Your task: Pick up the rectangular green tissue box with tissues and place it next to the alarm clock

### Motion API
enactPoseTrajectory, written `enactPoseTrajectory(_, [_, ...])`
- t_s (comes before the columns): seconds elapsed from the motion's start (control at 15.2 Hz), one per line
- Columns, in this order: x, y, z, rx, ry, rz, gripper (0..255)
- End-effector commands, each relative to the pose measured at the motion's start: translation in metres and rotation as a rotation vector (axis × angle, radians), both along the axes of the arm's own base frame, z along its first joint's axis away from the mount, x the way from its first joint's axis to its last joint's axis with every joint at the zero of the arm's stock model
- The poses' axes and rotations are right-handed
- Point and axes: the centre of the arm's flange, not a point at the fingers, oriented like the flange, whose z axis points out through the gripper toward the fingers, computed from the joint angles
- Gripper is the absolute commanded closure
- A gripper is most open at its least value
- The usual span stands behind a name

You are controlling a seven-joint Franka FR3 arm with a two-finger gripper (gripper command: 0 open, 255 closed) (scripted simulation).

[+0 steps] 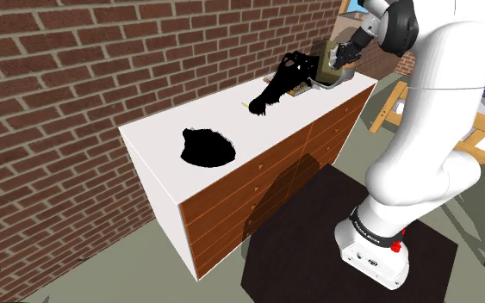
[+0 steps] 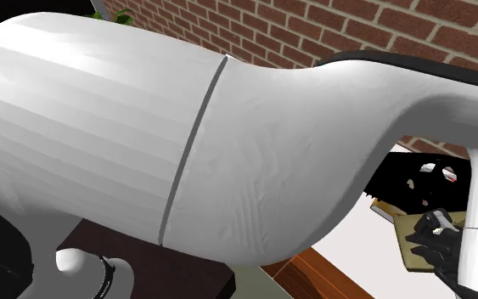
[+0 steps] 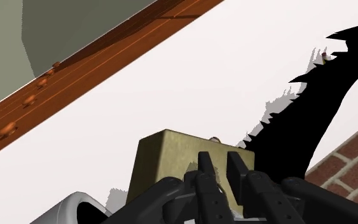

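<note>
The tissue box (image 1: pixel 325 60) is an olive-green block at the far end of the white dresser top (image 1: pixel 163 146), beside the brick wall. In the wrist view the tissue box (image 3: pixel 165 162) lies right under my gripper (image 3: pixel 222 159), whose two fingers stand almost together, clasping a narrow part at its top. My gripper (image 1: pixel 342 57) comes in from the box's right in the shoulder view. The second exterior view shows the box (image 2: pixel 413 229) tilted, with my gripper (image 2: pixel 439 239) on it. A rounded, plain black thing (image 1: pixel 206 148) sits toward the dresser's near end; I cannot tell if it is the clock.
A long jagged black thing (image 1: pixel 276 88) lies on the dresser between the black blob and the box. A grey rounded thing (image 1: pixel 340 81) sits just below the box at the dresser's end. Wooden drawer fronts (image 1: pixel 266 185) face the stand. The arm (image 2: pixel 186 161) covers most of the second exterior view.
</note>
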Motion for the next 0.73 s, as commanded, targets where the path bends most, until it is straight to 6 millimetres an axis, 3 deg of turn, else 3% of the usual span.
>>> enactPoseTrajectory(0.0, [0.003, 0.002, -0.013, 0.002, 0.001, 0.004, 255])
enactPoseTrajectory(0.66, [0.003, 0.002, -0.066, 0.002, 0.001, 0.004, 255])
